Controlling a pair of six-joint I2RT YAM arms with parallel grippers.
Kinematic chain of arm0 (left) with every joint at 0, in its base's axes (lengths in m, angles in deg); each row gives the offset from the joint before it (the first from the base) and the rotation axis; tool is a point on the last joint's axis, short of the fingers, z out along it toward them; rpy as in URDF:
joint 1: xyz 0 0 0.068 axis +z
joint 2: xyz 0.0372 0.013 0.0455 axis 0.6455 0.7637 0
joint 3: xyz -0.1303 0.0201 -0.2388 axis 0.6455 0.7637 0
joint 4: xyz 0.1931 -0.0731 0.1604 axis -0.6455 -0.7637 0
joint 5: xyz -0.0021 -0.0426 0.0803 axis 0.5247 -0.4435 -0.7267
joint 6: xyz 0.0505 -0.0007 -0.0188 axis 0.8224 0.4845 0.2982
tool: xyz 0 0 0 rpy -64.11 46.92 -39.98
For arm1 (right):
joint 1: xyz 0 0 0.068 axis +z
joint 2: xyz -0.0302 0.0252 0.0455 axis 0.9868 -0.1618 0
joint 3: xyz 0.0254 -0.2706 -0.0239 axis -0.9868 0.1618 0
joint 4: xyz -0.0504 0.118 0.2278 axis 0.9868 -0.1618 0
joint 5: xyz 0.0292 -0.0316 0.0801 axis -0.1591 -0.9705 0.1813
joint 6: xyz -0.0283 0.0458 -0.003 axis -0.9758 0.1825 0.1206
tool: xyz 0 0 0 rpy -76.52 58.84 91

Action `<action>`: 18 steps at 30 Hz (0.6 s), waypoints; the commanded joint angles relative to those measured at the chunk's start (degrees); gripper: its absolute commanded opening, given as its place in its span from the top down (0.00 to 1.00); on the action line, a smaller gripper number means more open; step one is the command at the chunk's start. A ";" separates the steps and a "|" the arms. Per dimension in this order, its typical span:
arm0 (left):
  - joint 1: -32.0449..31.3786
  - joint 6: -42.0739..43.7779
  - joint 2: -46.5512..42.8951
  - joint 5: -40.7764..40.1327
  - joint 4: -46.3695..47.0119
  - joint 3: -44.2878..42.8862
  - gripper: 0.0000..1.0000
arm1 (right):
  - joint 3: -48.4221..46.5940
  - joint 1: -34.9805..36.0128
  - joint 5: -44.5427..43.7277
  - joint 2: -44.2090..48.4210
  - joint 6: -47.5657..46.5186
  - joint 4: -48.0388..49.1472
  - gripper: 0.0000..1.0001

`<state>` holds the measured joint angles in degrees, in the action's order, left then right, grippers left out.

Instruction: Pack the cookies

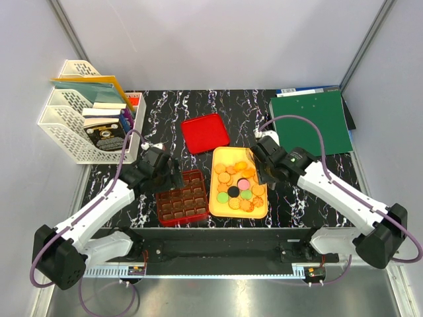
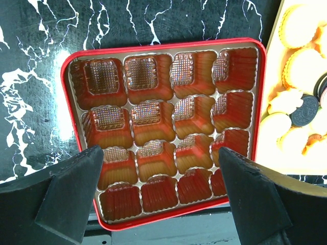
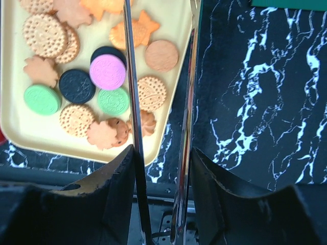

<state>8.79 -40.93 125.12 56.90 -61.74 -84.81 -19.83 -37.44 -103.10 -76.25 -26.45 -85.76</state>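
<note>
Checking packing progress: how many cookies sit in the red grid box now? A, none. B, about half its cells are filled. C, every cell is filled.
A: every visible cell of the red grid box is bare in the left wrist view, and the cookies lie on the yellow tray.

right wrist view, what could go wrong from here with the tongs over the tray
1. The tongs hang at the yellow tray's right rim, one blade over the cookies, the other at the rim; closing may snag the rim and shift the tray.
2. The cookies overlap, the pink one resting on a black one, so a pinch might grab two or flick neighbours.
</note>
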 commanded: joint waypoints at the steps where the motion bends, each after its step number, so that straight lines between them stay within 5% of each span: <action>1: -0.22 -0.03 -0.92 -1.32 0.66 -1.79 0.01 | -2.40 0.44 -5.43 -2.49 0.11 -0.12 0.50; 11: -0.22 -0.29 -2.94 -1.94 0.66 0.23 0.01 | -1.17 1.49 6.86 4.61 -0.50 1.38 0.53; 18: -0.22 -0.73 -1.98 -1.68 0.74 0.14 0.01 | -1.96 4.65 11.17 7.44 0.72 -6.17 0.53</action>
<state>8.79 -40.97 123.24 56.48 -61.76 -84.64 -20.33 -34.62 -95.93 -69.28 -26.28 -87.58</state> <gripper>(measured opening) 0.987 0.472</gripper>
